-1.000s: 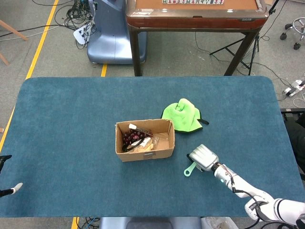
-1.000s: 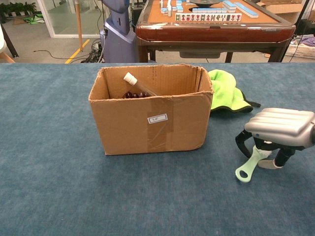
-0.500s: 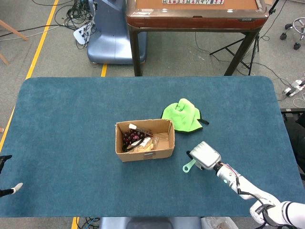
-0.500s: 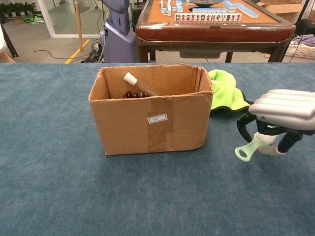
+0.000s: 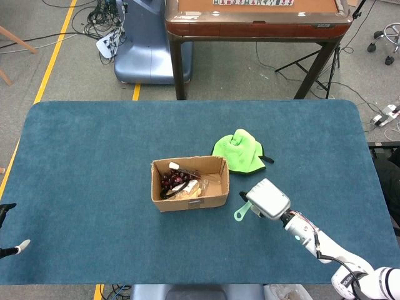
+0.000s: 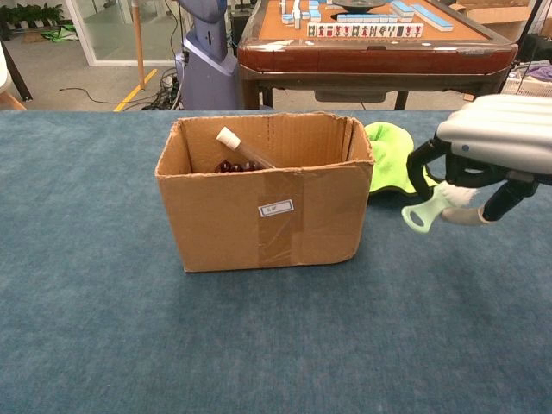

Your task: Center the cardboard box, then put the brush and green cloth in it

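Observation:
The cardboard box [image 5: 190, 184] [image 6: 267, 196] stands open near the table's middle, with dark items and a white-capped tube inside. My right hand [image 5: 269, 199] [image 6: 498, 138] holds the pale green brush [image 5: 240, 214] [image 6: 424, 212] above the table, just right of the box, handle loop pointing toward the box. Behind and right of the box lies the green cloth [image 5: 239, 152] [image 6: 393, 160] on the table. Only fingertips of my left hand [image 5: 9, 249] show at the left edge of the head view, apart and holding nothing.
The blue table [image 5: 94, 156] extends widely on all sides of the box. Behind it stand a brown mahjong table [image 5: 256, 22] and a blue-grey robot base [image 5: 144, 47].
My right hand has lifted the brush off the table and carried it up and toward the box. The box, cloth and left hand have not moved.

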Controlling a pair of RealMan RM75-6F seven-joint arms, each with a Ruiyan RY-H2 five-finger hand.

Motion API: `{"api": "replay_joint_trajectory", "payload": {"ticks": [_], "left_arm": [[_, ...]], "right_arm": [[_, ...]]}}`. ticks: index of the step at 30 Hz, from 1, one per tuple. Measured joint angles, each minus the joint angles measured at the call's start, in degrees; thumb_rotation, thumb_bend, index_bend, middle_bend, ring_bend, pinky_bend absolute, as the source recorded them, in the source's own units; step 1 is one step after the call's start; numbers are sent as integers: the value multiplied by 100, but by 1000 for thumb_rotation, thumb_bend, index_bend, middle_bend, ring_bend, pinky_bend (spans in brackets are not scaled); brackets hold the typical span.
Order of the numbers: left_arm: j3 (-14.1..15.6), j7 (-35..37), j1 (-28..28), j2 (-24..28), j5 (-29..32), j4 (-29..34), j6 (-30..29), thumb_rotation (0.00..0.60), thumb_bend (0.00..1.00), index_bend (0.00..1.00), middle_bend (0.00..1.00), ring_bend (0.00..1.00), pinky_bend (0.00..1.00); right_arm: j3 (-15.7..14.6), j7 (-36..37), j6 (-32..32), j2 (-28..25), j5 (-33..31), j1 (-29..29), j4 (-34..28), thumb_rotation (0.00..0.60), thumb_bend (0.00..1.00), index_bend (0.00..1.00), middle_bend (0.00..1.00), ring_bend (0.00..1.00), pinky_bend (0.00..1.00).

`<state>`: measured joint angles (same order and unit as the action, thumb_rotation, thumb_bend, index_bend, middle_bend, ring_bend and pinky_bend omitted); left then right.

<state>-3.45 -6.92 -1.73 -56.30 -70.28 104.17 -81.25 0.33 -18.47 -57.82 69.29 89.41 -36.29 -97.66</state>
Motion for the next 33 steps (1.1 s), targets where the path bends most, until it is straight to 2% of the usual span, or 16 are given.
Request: {"api": "replay_joint_trajectory", "payload": {"ticks": [10,18,26,33], "left_arm": [[5,-35,-12,-6,15,4,22,600,110,184,166,39,199],[19,-41,-21,-1,10,8,49,600,110,184,166,39,205],[35,47,-11,34,-41,34,53,600,110,183,166,39,213],[49,106,-7,60,-65,36,72,600,110,183,166,39,218]], "right_arm": [[432,-69,-430,-406,53,3,-654,600,357,604,1000,1000,1000],[851,-47,-175,-542,-308,-307,-908,600,369,606,1000,1000,1000],[1251,-69,166,-157,-820,-776,-849,600,368,606,1000,1000,1000],[1436,-61,321,386,-1095,-1117,-534,600,367,607,1000,1000,1000]]}}
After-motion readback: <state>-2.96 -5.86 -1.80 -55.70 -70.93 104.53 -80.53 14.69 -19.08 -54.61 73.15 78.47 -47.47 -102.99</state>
